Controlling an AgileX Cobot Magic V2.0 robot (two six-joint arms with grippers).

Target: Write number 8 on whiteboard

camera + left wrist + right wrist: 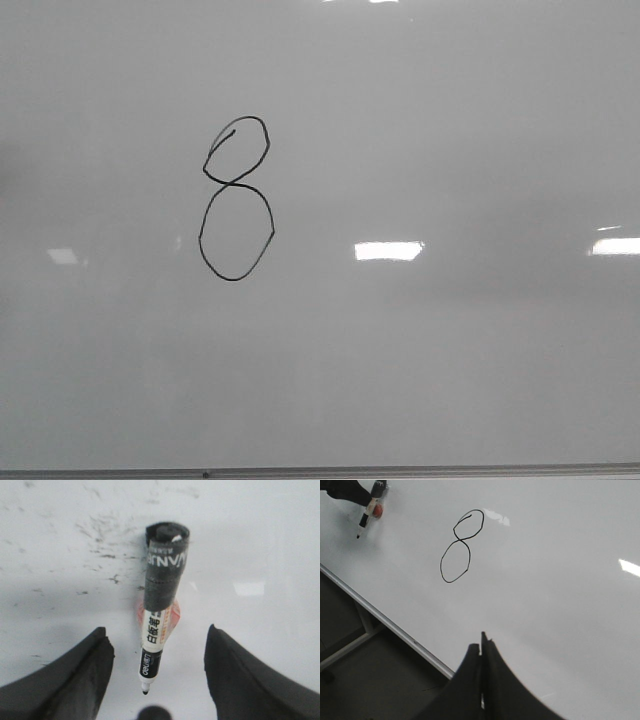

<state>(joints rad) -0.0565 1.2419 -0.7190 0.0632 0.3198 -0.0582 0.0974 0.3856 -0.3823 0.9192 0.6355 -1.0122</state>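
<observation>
The 8 point(237, 198) stands complete at ten o'clock of the board point(450, 380), marker point(159, 612) uncapped between the left gripper's point(157, 672) part-open jaws, apparently loose, right gripper point(481, 652) closed empty; only capping or retreat seems left.

The number 8 point(236, 198) is a thin black hand-drawn line on the whiteboard point(450, 130) — a small upper loop, a little tilted, with a short stray stroke inside its top, sitting on a larger oval lower loop, the two meeting at a narrow crossing. It stands upright, left of the board's middle and well above the thin grey frame edge at the bottom. The board itself is glossy pale grey-white and fills my front view — from my right wrist I see the same figure point(460, 547) near the framed edge.
</observation>
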